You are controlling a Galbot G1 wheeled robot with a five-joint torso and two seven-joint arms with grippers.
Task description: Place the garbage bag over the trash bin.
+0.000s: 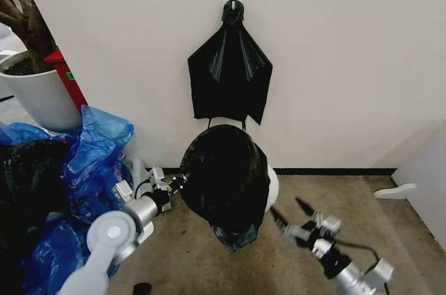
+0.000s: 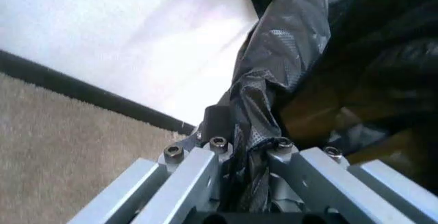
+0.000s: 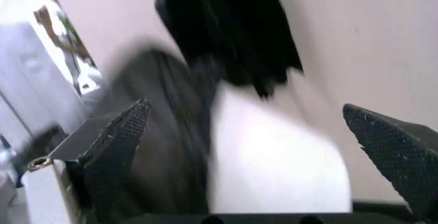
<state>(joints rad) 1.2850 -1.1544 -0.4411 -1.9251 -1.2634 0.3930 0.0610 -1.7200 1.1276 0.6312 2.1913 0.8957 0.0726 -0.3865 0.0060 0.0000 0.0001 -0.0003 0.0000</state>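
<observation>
mostly garbage bag over trash bin

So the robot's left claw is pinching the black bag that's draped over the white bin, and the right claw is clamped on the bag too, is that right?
Not quite. The left gripper does pinch the garbage bag draped over the trash bin, but the right gripper holds nothing: the right wrist view shows its jaws spread wide, short of the bin.

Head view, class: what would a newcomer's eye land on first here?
The glossy black garbage bag draped over the white trash bin by the wall, its edge pinched in the left gripper. The right gripper hovers open beside the bin. Above, a black fan-shaped bunch hangs on the wall.
</observation>
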